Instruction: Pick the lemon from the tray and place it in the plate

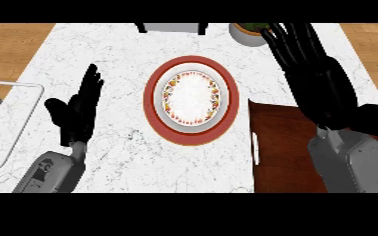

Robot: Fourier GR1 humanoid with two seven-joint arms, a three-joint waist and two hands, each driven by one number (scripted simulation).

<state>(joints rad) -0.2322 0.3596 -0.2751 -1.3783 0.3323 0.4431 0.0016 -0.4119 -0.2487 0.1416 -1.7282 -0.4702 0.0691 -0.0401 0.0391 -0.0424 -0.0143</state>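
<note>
The plate point(191, 100), with a wide red rim and a white middle ringed by small coloured marks, lies at the counter's centre with nothing on it. A dark brown tray point(284, 150) sits to its right, largely covered by my right forearm. No lemon shows in this view. My right hand point(317, 77) is held over the tray's far end, to the right of the plate, fingers straight and pointing away from me, holding nothing. My left hand point(77, 110) rests open at the left, fingers up, apart from the plate.
A pale round pot point(247, 34) with greenish contents stands at the back, just left of my right fingertips. A grey object point(171, 27) sits at the far edge. A thin metal frame point(22, 111) lies at the left edge. Wooden floor shows beyond both far corners.
</note>
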